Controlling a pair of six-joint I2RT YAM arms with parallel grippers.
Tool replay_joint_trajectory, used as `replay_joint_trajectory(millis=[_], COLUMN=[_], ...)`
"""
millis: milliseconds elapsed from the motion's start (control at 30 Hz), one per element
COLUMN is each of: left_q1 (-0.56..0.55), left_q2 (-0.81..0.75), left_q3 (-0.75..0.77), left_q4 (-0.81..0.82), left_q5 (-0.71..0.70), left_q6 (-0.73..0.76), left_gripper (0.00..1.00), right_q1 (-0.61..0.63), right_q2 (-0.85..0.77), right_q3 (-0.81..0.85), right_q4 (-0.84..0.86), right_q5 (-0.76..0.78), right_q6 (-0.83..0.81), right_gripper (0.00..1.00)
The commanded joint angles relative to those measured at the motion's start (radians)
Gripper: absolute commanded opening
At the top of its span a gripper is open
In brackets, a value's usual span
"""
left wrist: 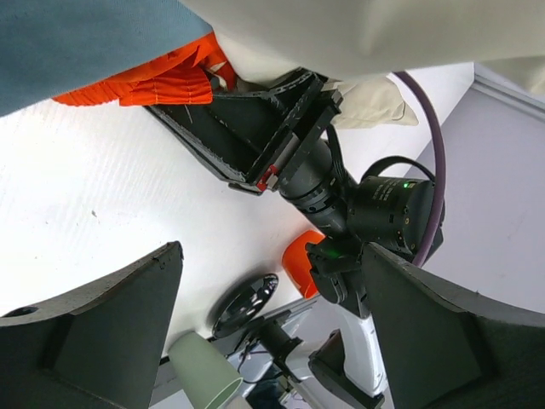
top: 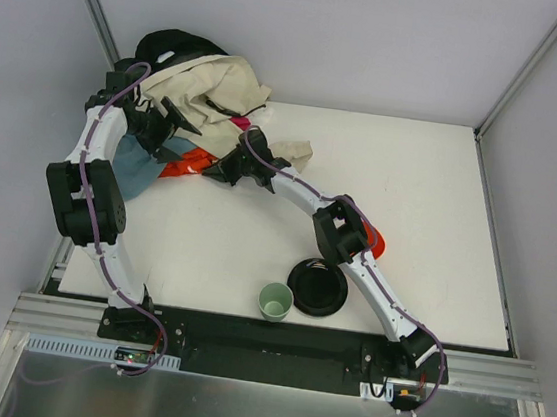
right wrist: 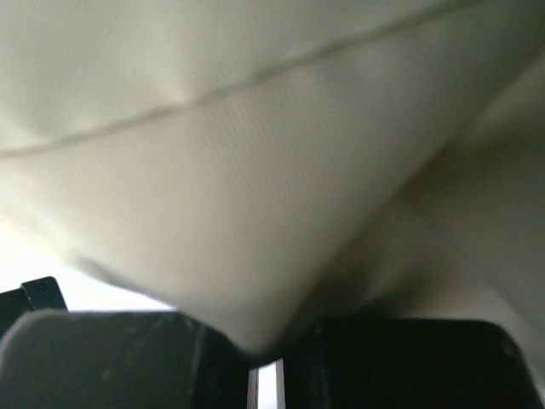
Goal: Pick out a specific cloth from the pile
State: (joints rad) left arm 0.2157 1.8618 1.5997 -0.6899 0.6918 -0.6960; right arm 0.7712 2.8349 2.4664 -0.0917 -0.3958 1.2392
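Right tool [top: 212, 171]: jaws nearly closed at the cloth [top: 185, 166], grip unconfirmed; left tool [left wrist: 272, 285]: wide, empty. The cloth lies on the table [top: 410, 203] at the 7 o'clock edge of the pile [top: 222, 86], partly overhung by it; pinch orange fabric only, then draw toward 5 o'clock, low and slowly. No legible writing is visible.

White table [top: 440, 207] bears the pile [top: 222, 86], the cloth [top: 185, 166], black dish [top: 318, 286], green cup [top: 275, 300].

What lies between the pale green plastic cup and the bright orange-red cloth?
Only bare white tabletop, from the pale green plastic cup to the bright orange-red cloth, as the top view shows.
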Motion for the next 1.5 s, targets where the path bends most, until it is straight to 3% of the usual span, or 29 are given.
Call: replay_joint_trajectory(millis=[0,267,600,1033,1467], left_q1=[0.001,0.001,0.008,0.034,0.070], left_q2=[-0.076,-0.073,-0.010,0.204,0.269], left_q3=[-0.018,-0.038,-0.001,0.091,0.065], left_q4=[-0.008,-0.008,-0.008,-0.013,-0.016], left_q5=[0.026,-0.009,-0.101,-0.164,-0.192], left_q6=[0.035,0.044,0.015,-0.017,0.004], left_gripper=[0.84,0.84,0.85,0.84,0.85], right_q1=[-0.026,-0.095,-0.133,-0.162,-0.358], right_q2=[0.003,-0.282,-0.439,-0.729,-0.893], right_q3=[0.014,-0.207,-0.003,-0.003,0.054], right_q4=[0.006,0.003,-0.131,-0.212,-0.029], right_q5=[0.052,0.009,-0.052,-0.176,-0.290], right_q6=[0.092,-0.130,-0.308,-0.549,-0.419], right_gripper=[0.01,0.01,0.01,0.01,0.01])
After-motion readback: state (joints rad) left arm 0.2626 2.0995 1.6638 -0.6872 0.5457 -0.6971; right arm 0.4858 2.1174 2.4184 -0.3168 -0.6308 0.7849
